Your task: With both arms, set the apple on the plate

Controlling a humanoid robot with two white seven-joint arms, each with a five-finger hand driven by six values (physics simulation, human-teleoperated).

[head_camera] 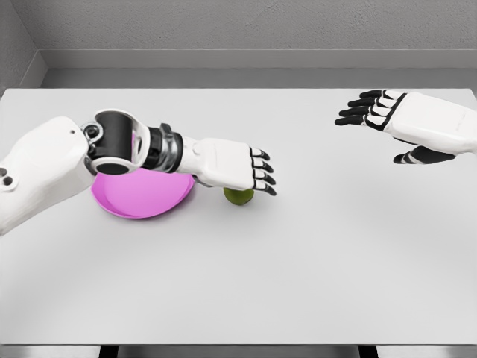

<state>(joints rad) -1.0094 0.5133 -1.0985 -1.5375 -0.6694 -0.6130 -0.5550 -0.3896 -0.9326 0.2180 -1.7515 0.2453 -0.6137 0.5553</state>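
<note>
- The table (313, 261) is white and fills most of the view, with a grey wall at its far side.
- The plate (138, 195) is pink and lies on the table at the left, partly hidden by the left forearm that crosses above it.
- The apple (238, 196) is green and sits on the table just right of the plate's rim, not on the plate; only its near part shows under the hand.
- The left hand (231, 165) reaches in from the left, palm down, directly over the apple. Its dark-tipped fingers (262, 170) are stretched out and slightly apart, pointing right, not curled around the fruit. Whether the palm touches the apple cannot be told.
- The right hand (402, 119) is at the far right, well apart from the apple and plate. Its fingers point left and are spread, the thumb hanging lower, and it holds nothing.
</note>
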